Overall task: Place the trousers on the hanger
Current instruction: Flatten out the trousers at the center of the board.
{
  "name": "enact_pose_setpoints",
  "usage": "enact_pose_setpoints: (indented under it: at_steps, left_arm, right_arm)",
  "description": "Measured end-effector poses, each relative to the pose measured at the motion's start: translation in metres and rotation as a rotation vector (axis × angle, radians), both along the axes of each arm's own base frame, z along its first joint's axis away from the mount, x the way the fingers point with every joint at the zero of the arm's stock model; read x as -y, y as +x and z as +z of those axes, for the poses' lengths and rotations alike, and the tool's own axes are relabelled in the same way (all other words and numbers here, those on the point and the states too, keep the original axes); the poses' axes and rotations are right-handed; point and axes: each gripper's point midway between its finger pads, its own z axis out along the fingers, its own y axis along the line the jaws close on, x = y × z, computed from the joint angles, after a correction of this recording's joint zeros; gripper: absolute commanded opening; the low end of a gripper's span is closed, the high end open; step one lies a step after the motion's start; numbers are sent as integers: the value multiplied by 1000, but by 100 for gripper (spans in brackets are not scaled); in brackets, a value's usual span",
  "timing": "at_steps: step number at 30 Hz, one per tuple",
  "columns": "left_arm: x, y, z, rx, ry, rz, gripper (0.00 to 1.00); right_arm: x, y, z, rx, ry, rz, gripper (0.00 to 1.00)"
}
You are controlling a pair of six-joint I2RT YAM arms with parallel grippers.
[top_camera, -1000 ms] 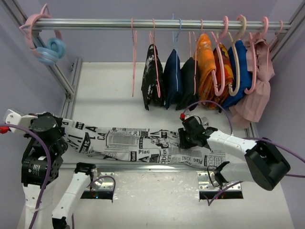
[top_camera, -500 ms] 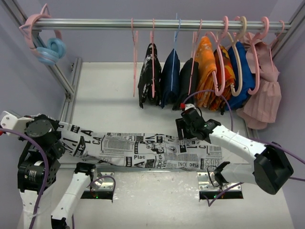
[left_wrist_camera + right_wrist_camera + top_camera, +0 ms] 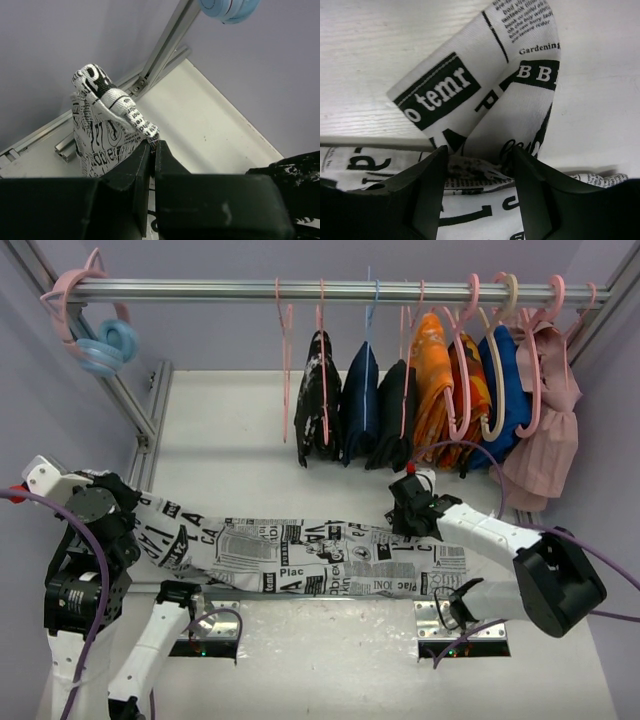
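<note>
The trousers (image 3: pixel 300 555), white with black newspaper print, stretch in a long band between my two grippers, above the table's near edge. My left gripper (image 3: pixel 128 502) is shut on their left end; the left wrist view shows the jaws (image 3: pixel 152 144) pinched together on a bunch of printed cloth (image 3: pixel 102 130). My right gripper (image 3: pixel 408 515) is part open around the right part's upper edge; the right wrist view shows a fold of printed cloth (image 3: pixel 485 95) between its fingers (image 3: pixel 479 152). The hanger (image 3: pixel 281 380), a thin pale-pink wire, hangs bare on the rail, left of the clothes.
A metal rail (image 3: pixel 200 288) crosses the back, bearing a black speckled garment (image 3: pixel 318 405), navy (image 3: pixel 360 400), orange (image 3: pixel 440 380), blue (image 3: pixel 505 380) and pink (image 3: pixel 545 440) clothes. Pink and blue rings (image 3: pixel 100 345) hang at its left end. A slanted frame strut (image 3: pixel 135 410) stands left.
My right gripper has moved away from the near edge and then to the right without the cloth, and the band has become flatter. My left gripper has shifted slightly. The hanging clothes have swayed.
</note>
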Motion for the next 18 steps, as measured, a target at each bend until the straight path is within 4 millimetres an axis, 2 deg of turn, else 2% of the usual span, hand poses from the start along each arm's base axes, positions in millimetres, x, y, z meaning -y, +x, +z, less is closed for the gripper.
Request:
enact_pose_setpoints:
  at_steps: [6, 12, 15, 18]
  left_arm:
    - [5, 4, -1, -7, 11, -38, 2]
    - [10, 8, -3, -13, 11, -71, 2]
    - [12, 9, -2, -14, 14, -82, 2]
    - [13, 9, -2, -15, 18, -90, 2]
  right_arm:
    - [10, -14, -8, 16, 24, -57, 61]
    - [16, -4, 23, 151, 89, -92, 64]
    - [29, -1, 25, 158, 87, -140, 59]
    - [38, -6, 15, 123, 84, -170, 52]
